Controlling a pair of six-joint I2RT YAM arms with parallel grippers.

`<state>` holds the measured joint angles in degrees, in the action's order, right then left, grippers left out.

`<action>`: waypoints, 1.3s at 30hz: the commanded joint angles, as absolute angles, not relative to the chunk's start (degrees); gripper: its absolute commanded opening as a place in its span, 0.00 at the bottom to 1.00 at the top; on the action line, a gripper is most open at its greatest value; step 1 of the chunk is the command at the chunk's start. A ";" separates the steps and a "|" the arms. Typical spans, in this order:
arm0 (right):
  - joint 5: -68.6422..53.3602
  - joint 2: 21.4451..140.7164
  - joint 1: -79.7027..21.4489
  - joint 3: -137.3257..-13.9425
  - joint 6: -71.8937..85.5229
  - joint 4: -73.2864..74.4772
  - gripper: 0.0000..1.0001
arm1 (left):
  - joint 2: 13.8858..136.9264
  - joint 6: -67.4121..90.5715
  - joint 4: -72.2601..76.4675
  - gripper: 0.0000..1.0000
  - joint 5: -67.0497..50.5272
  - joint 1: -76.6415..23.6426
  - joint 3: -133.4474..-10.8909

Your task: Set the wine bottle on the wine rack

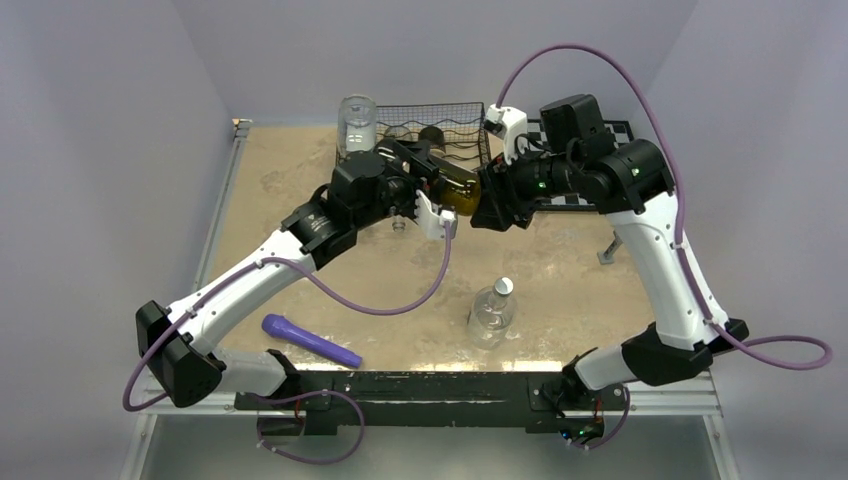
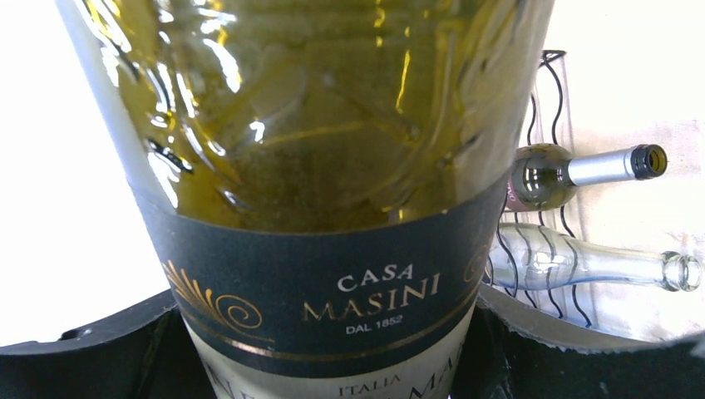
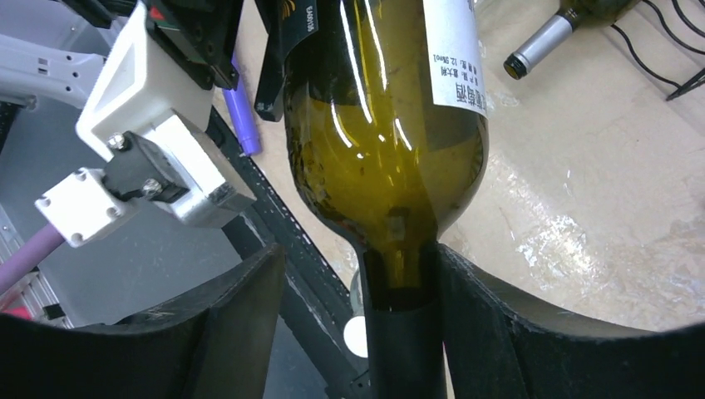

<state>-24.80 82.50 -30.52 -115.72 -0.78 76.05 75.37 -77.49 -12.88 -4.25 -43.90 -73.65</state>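
Top external: wine bottle [image 1: 460, 192] hovers 6 o'clock of the wine rack [image 1: 465, 125], not yet racked; left jaws clench it, right jaws gape around its neck.

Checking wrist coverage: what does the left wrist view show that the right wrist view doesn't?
Left wrist only: the CASA MASINI label and a clear bottle behind the wires of the wine rack. Right wrist only: the right gripper straddling the neck of the wine bottle, and a purple object. Both: the wine bottle, the wine rack and a capped bottle in it.
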 commanded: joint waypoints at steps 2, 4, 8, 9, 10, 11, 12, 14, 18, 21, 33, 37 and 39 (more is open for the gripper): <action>-24.17 83.57 -31.87 -114.36 -1.93 76.10 0.62 | 74.96 -78.12 -1.51 0.00 -4.66 -44.12 -78.43; -24.01 84.22 -32.13 -114.11 -1.90 76.11 0.57 | 74.95 -77.69 -1.20 0.00 -4.96 -44.12 -78.24; -23.75 85.26 -32.36 -114.17 -1.81 76.20 0.52 | 74.88 -75.76 -0.92 0.00 -5.14 -44.12 -78.51; -23.73 85.29 -32.42 -114.11 -2.23 76.20 0.52 | 75.01 -75.16 -0.96 0.00 -5.05 -44.12 -78.75; -23.50 85.01 -32.65 -113.79 -2.71 76.00 0.53 | 75.12 -74.35 -1.19 0.00 -4.87 -44.12 -79.23; -23.02 84.59 -33.00 -113.14 -3.06 75.40 0.54 | 75.32 -73.41 -1.94 0.00 -4.59 -44.12 -79.99; -22.50 84.12 -33.15 -112.40 -3.34 74.69 0.55 | 75.52 -72.37 -2.81 0.00 -4.36 -44.12 -80.73; -21.50 83.53 -33.43 -111.31 -3.45 73.74 0.52 | 75.54 -71.15 -3.35 0.00 -4.31 -44.12 -81.47; -20.61 83.74 -33.79 -111.36 -3.47 73.99 0.22 | 75.54 -70.27 -3.40 0.00 -3.97 -44.12 -81.76; -19.30 83.84 -34.16 -111.19 -3.42 74.00 0.00 | 75.72 -70.22 -3.30 0.00 -3.61 -44.12 -81.85; -9.97 74.87 -34.80 -105.29 -0.45 61.55 0.00 | 74.21 -77.75 9.49 0.99 -1.90 -44.30 -72.47; -3.82 72.08 -34.81 -102.92 2.58 57.92 0.00 | 73.28 -79.81 8.99 0.99 -3.51 -44.30 -70.54; -1.41 71.30 -34.77 -102.27 3.33 57.03 0.00 | 72.80 -79.67 5.47 0.99 -5.27 -44.30 -70.76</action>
